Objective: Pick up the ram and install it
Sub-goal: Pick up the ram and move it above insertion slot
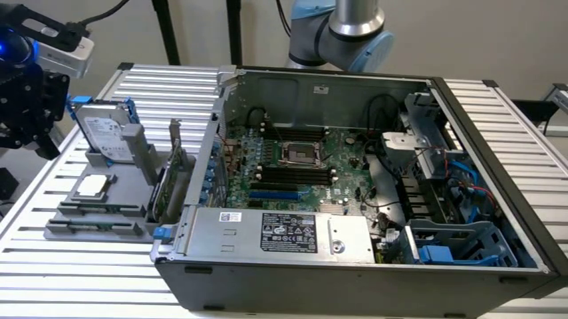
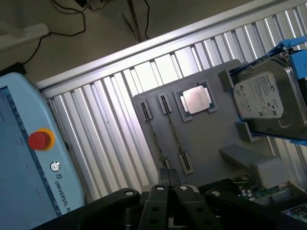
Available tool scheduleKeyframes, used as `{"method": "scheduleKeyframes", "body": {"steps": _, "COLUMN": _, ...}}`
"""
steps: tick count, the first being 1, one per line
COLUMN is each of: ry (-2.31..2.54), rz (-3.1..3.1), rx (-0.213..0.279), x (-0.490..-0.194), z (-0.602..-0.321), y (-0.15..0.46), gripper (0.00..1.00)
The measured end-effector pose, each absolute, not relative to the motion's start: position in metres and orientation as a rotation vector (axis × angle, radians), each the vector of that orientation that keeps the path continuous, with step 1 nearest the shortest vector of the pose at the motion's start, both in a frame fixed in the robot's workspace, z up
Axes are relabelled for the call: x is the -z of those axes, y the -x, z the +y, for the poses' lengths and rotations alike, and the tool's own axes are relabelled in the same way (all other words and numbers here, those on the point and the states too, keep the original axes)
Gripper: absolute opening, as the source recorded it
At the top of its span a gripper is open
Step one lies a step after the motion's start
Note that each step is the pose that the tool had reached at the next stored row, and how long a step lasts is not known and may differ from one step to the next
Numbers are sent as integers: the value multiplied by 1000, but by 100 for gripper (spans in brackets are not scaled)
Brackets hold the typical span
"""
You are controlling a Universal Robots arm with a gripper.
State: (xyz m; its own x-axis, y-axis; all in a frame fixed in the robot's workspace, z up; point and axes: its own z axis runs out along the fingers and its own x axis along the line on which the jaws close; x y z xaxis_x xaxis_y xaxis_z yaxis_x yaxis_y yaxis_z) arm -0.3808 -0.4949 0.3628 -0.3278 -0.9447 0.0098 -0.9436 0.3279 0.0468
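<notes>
The ram (image 1: pixel 96 226) is standing on its long edge in a slot at the near end of the grey holder (image 2: pixel 211 139). The holder is lying on the table (image 1: pixel 53 279), to the exterior view's left of the open computer case (image 1: pixel 355 266). The pincer (image 2: pixel 169 190) is hovering high by the holder's far left side, well apart from the stick; it is pressed together. The stick is looking light, thin and stiff yet fragile. I am judging a gentle pinch on its flat faces, mid-length under the upper edge, safest.

The silver arm (image 1: pixel 357 14) has pale blue joint caps (image 1: pixel 376 50) and a black tool (image 2: pixel 170 192).
</notes>
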Motion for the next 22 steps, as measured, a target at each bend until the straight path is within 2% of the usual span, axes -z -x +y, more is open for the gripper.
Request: {"method": "scheduleKeyframes", "body": {"steps": 22, "ry": -2165, "rz": -2226, "rx": 36, "x": -358, "z": -495, "y": 381, "gripper": 11}}
